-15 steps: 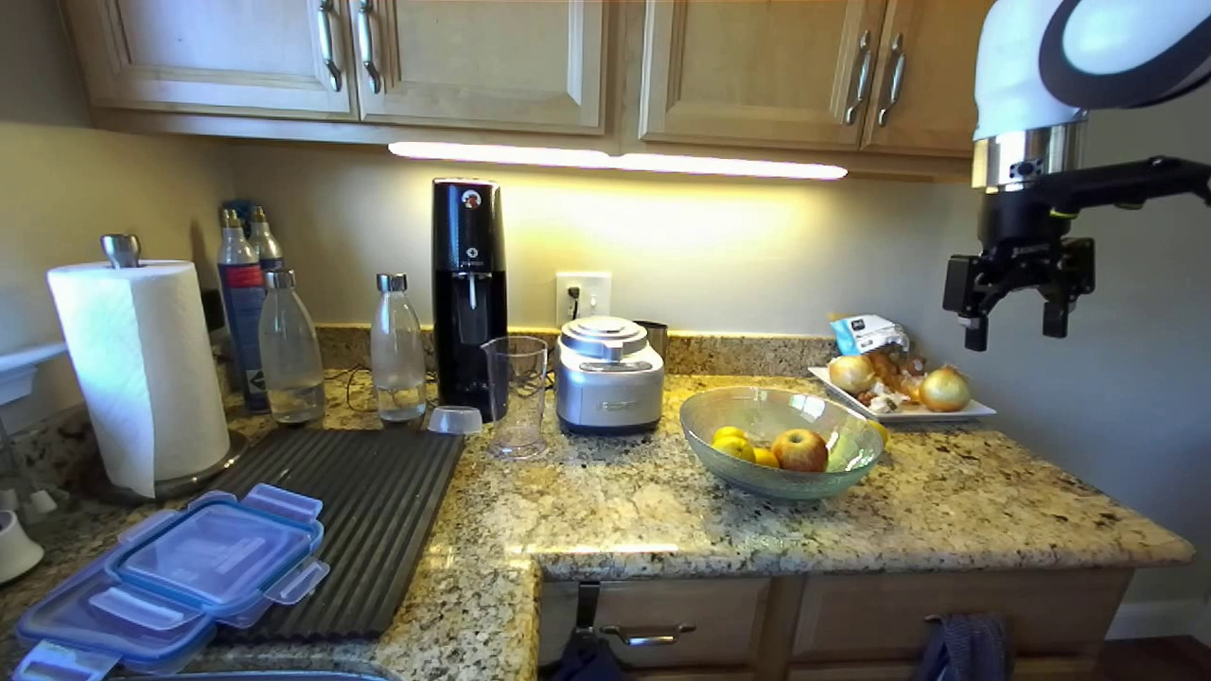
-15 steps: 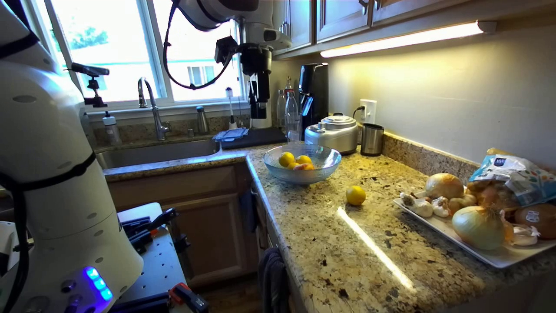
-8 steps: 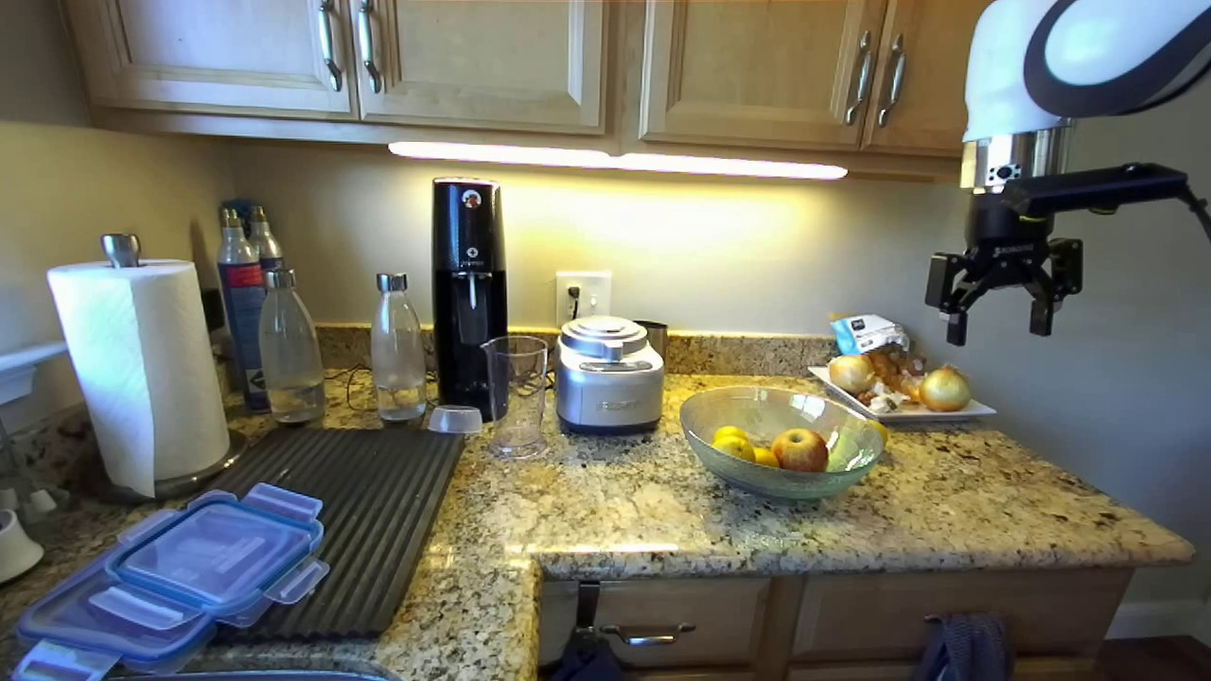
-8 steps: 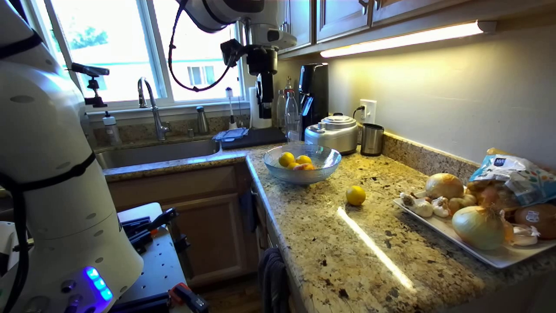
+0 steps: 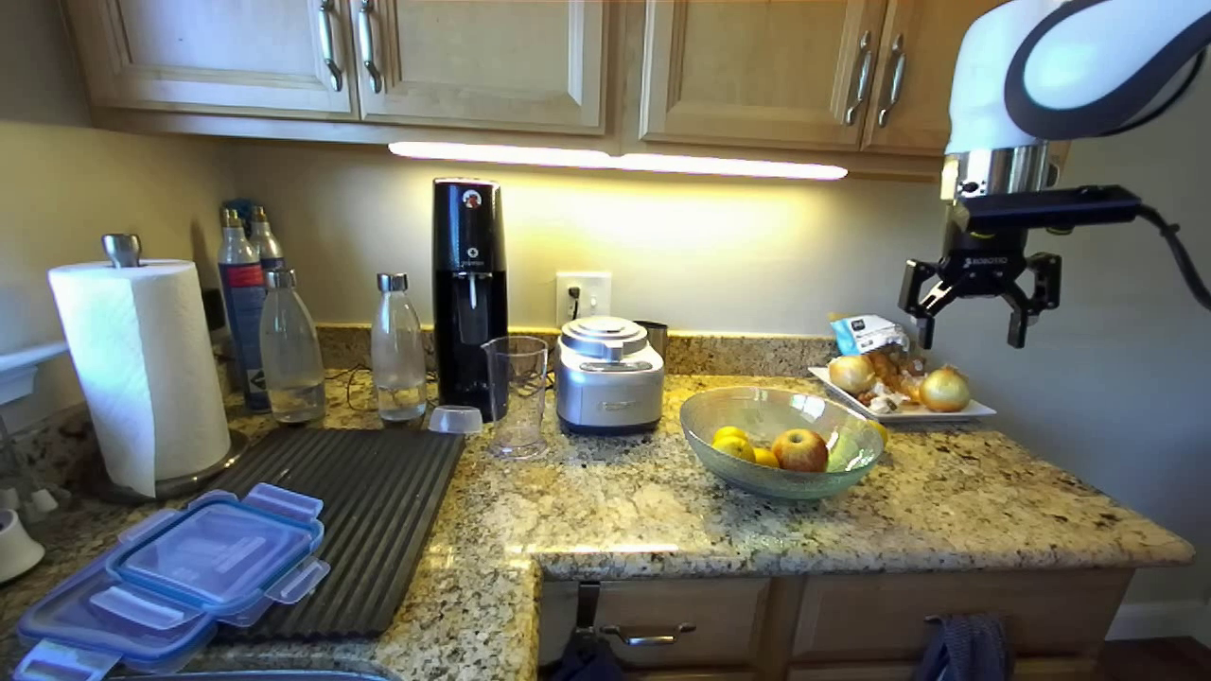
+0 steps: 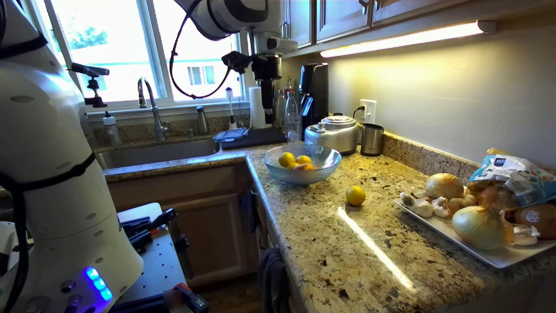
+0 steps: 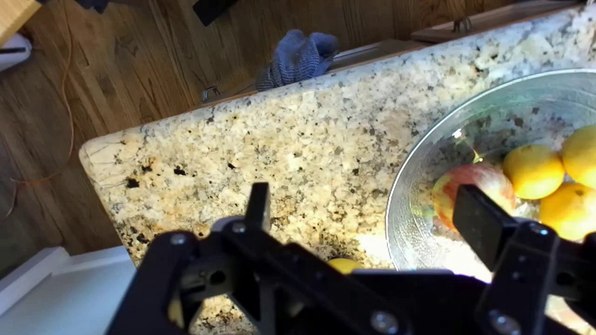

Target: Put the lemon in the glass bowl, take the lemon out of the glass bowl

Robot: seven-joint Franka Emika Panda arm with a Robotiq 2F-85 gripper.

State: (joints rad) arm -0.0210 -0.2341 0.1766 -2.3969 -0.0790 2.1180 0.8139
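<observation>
The lemon (image 6: 355,195) lies on the granite counter beside the glass bowl (image 6: 299,177). Another exterior view shows only its edge (image 5: 881,432) behind the bowl (image 5: 790,484). The clear, faintly green bowl holds several yellow fruits (image 6: 286,159) and a red apple (image 5: 800,450). My gripper (image 5: 971,338) is open and empty, pointing down, high above the counter. In the wrist view the gripper (image 7: 364,200) has its fingers wide apart, one finger in front of the bowl (image 7: 401,186). The lemon (image 7: 343,265) there is mostly hidden behind the gripper body.
A white plate (image 6: 486,260) with onions, garlic and a bag stands farther along the counter. A silver appliance (image 5: 610,388), a clear pitcher (image 5: 517,407) and bottles (image 5: 398,359) stand at the back. Upper cabinets (image 5: 757,76) hang above. The counter's front edge (image 7: 298,90) shows.
My open gripper has moved in the air, leftward in an exterior view, a little right and down in another, and has turned slightly. The lemon and bowl have not moved.
</observation>
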